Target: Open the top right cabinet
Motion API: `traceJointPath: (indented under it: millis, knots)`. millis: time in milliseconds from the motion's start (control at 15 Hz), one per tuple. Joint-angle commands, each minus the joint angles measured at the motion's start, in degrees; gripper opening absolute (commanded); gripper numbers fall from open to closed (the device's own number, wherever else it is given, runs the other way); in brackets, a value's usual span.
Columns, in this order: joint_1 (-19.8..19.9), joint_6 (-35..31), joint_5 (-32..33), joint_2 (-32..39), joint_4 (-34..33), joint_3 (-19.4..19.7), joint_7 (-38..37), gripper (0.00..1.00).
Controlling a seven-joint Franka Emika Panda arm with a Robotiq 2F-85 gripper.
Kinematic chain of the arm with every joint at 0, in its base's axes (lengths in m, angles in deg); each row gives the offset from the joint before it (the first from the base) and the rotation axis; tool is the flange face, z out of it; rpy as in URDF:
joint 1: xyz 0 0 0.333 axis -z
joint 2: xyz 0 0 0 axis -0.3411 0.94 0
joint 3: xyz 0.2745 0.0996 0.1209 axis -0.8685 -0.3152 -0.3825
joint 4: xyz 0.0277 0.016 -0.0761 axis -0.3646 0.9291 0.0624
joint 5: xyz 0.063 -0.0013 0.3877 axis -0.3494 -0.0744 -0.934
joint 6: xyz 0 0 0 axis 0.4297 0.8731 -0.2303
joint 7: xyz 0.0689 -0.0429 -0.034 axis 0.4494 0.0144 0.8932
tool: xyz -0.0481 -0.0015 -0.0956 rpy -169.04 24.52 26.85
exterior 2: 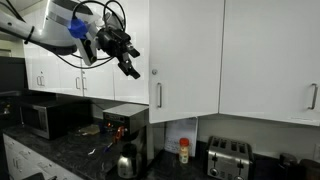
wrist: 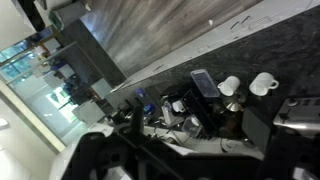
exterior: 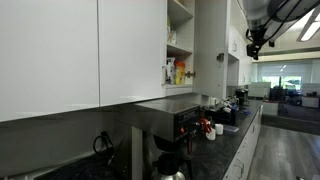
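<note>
**Claw hangs beside the cabinet**

In an exterior view the claw (exterior 2: 128,63) hangs in open air just left of the cabinet (exterior 2: 185,55). It is not touching the handle (exterior 2: 158,95). The claw is small and dark, and its fingers are apart. The cabinet's top is cut off. In an exterior view bottles (exterior: 177,72) sit on shelves (exterior: 181,47) inside the cabinet, with labels too small to read. The wrist view is blurry.
</note>
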State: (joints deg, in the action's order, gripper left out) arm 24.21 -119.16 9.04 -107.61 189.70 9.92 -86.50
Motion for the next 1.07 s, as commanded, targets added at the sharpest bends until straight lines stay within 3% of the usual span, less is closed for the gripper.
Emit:
traceJointPath:
  millis: [0,600,867,1000]
  knots:
    - [-2.07,0.69,-9.74,-5.04,0.88,1.71,12.66,1.0]
    - [-2.57,9.64,-34.56,-7.2,-3.17,2.79,39.02,1.0]
    - [-2.73,11.71,-40.99,-7.22,-4.58,3.37,43.49,1.0]
    - [-1.32,9.93,-39.75,-7.89,-3.14,2.05,42.29,1.0]
